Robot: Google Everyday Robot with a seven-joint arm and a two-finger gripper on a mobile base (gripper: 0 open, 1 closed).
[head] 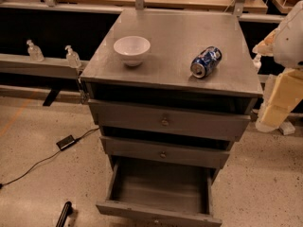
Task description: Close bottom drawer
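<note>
The bottom drawer [160, 186] stands pulled well out from a grey cabinet [180, 56], low in the centre of the view. Its bare grey box is empty. Its flat front [158, 213] runs along the bottom edge of the view and is partly cut off there.

Above it sit the middle drawer [163, 152] and the top drawer [165, 121], each with a small knob and a dark gap over it. Both look pushed in, or nearly so.

On the cabinet top a white bowl [132, 49] stands to the left. A blue can [206, 62] lies on its side to the right.

The gripper [274, 107], cream-coloured, hangs at the right edge of the view. It is beside the cabinet's right corner, higher than the top drawer and well apart from the bottom one. It touches nothing, and it is wide open.

On the speckled floor to the left lies a black adapter [65, 142] with its cable.

The task looks not yet begun. Likely risks:
- On its way down and round to the drawer front, the arm could clip the cabinet's right side or the drawers above.
- A push off-centre might skew the drawer so that it binds.
- A hard shove could jolt the cabinet and set the can rolling.
</note>
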